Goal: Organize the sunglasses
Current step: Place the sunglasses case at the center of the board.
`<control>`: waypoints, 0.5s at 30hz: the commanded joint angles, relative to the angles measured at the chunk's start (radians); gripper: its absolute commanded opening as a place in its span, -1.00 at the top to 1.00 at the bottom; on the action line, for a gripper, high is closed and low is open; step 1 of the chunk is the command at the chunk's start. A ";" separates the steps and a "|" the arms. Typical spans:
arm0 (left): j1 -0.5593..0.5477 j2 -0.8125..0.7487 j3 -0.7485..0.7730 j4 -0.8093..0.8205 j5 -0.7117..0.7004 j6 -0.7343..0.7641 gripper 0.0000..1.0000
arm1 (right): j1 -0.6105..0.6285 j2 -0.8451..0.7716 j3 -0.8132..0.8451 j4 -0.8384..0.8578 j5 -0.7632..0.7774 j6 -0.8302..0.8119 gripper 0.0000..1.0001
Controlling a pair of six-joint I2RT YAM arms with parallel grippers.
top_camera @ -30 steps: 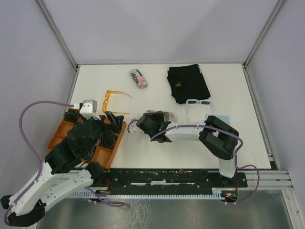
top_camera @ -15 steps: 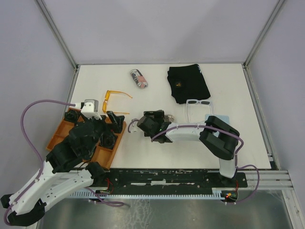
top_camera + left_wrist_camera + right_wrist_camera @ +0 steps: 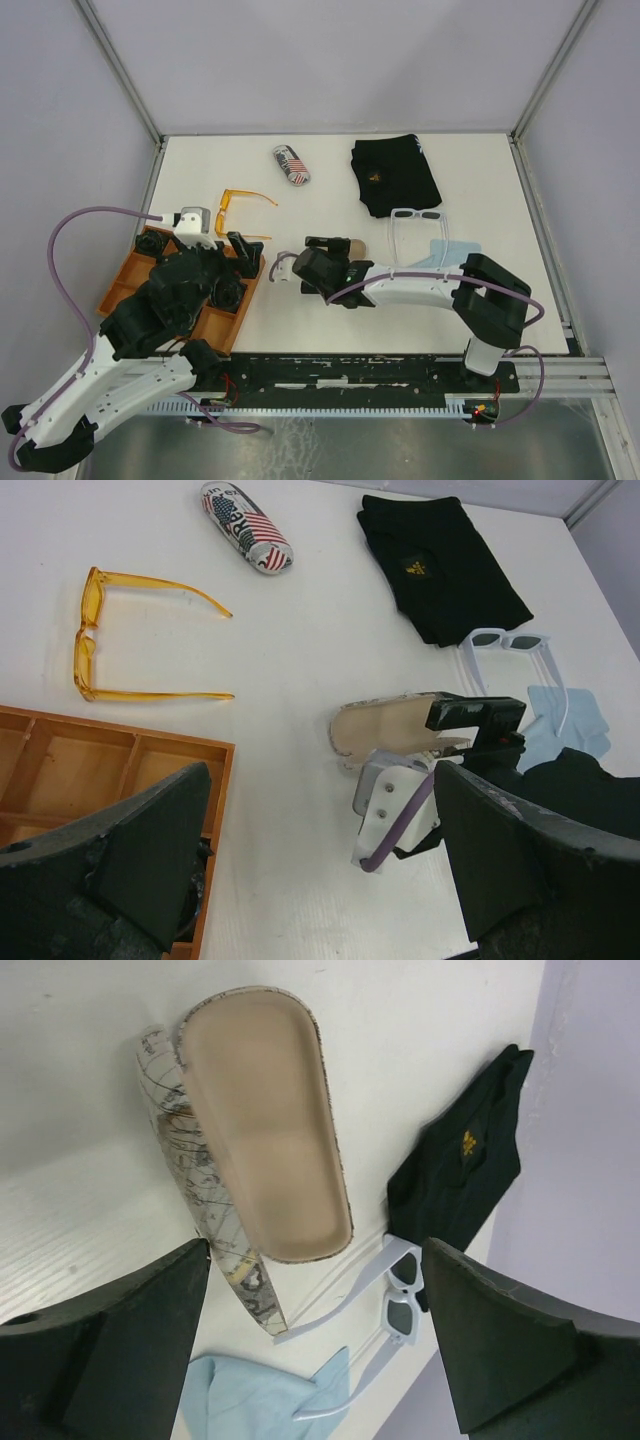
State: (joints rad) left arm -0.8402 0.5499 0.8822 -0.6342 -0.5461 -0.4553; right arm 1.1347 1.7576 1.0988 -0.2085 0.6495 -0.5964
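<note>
Over the last second my right tool [image 3: 315, 1250] has gone from half closed to wide and now holds nothing. Its arm has moved slightly toward me along the tabletop [image 3: 330, 200]. The map-print case [image 3: 260, 1140] it was bunched over now lies open beneath it, beige lining up and nothing inside. I take that as the case made ready, so a pair can go in, though neither pair is put away yet. The white sunglasses [image 3: 390, 1290] lie just beyond the case, arms unfolded, their tips reaching the light blue cloth [image 3: 260, 1400]. They look like the natural next pick for this arm. The orange sunglasses [image 3: 100, 640] sit well to the left, also unfolded, just past the far edge of the wooden tray [image 3: 100, 770]. My left tool [image 3: 320, 780] has stayed wide and empty, hanging near that tray. From the top camera the right tool hides part of the case, so I cannot judge its inside there; both wrist views show the bare lining. The right wrist view misses the orange pair entirely, while the left wrist view takes in both pairs, the flag-print case [image 3: 245, 525] and the folded black cloth [image 3: 445, 565] at once. The top view alone shows the left arm covering much of the tray.
</note>
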 commanded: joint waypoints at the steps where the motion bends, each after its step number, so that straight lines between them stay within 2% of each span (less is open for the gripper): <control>1: -0.002 -0.002 0.006 0.032 -0.001 -0.018 -0.98 | 0.027 -0.091 -0.017 -0.051 -0.047 0.118 -0.89; 7: -0.002 0.011 -0.006 0.058 0.032 -0.026 -0.98 | 0.030 -0.178 -0.050 -0.068 -0.179 0.283 -0.89; 11: -0.001 0.014 -0.025 0.072 0.047 -0.035 -0.98 | 0.028 -0.253 -0.074 -0.059 -0.191 0.422 -0.88; 15: -0.002 0.025 -0.047 0.092 0.077 -0.047 -0.98 | 0.000 -0.361 -0.121 -0.032 -0.139 0.621 -0.84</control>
State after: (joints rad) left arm -0.8402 0.5602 0.8532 -0.6094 -0.5060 -0.4568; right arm 1.1595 1.5120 1.0092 -0.2863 0.4847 -0.2203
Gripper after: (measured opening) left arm 0.991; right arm 0.932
